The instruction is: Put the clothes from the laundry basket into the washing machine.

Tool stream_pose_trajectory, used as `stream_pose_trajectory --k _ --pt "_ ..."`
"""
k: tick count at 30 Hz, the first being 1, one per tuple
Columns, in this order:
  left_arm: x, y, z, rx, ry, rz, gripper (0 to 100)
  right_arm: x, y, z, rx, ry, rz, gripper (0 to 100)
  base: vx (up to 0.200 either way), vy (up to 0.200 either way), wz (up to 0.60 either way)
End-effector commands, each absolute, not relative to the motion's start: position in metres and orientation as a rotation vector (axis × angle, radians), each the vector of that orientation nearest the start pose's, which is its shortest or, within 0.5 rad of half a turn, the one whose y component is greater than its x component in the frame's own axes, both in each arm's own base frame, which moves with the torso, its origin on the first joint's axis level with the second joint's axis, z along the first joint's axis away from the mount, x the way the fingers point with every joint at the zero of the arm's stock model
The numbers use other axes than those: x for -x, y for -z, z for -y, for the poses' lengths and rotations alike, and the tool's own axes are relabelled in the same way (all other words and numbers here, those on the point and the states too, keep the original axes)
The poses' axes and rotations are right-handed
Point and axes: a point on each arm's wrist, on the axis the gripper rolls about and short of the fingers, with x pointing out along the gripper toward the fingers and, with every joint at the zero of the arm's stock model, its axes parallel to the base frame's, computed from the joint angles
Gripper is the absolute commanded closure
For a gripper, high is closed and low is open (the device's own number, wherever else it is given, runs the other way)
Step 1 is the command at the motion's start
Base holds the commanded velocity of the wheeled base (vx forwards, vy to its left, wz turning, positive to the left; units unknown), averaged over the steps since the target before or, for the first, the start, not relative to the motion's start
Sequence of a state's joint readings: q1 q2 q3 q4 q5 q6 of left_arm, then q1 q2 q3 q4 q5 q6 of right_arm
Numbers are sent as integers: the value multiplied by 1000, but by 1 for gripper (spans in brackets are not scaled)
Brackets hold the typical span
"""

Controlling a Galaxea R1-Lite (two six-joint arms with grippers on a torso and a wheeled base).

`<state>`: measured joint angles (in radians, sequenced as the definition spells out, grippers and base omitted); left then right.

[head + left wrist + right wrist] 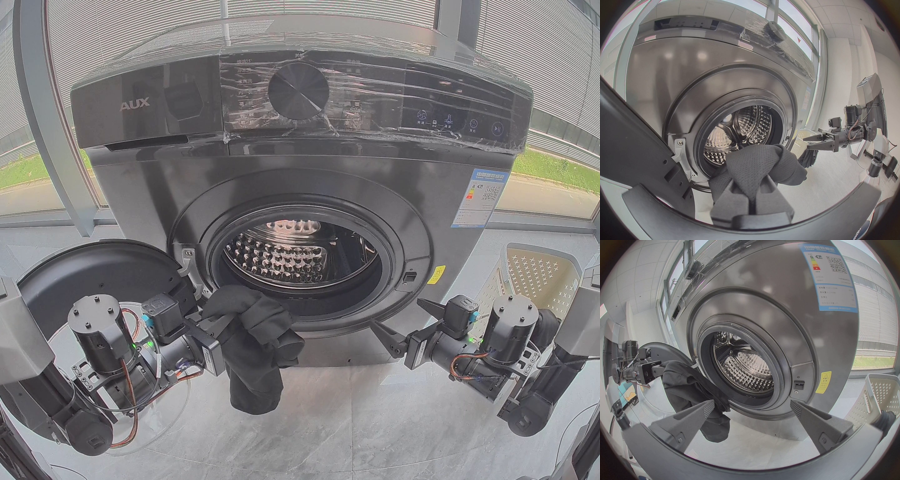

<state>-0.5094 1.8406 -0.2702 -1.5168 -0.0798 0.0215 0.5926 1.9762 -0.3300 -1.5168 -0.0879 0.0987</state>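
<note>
The grey washing machine point(300, 175) stands straight ahead with its round door point(94, 275) swung open to the left and the steel drum point(294, 256) bare inside. My left gripper point(215, 328) is shut on a black garment point(256, 350), which hangs in front of the lower left rim of the opening, outside the drum. Seen from the left wrist, the cloth point(756, 168) bunches over the closed fingers point(734, 203). My right gripper point(397, 314) is open and holds nothing, low at the right of the opening. The laundry basket point(544, 275) sits on the floor at the right.
A dark cloth point(887, 421) hangs over the white basket's rim point(881, 393). The open door takes up the space at the left. Grey tiled floor point(350, 425) lies bare below the machine. Windows run behind the machine.
</note>
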Motion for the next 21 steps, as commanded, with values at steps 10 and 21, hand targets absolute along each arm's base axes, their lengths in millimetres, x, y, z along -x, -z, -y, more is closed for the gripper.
stream_pose_trajectory --k 10,21 --pt "-226 -104 128 -36 588 -65 100 -234 -82 -156 -52 -500 -152 0 120 0 0" --pt "-225 -104 128 -37 590 -67 100 -234 -81 -156 -51 -501 -155 0 0 0 0"
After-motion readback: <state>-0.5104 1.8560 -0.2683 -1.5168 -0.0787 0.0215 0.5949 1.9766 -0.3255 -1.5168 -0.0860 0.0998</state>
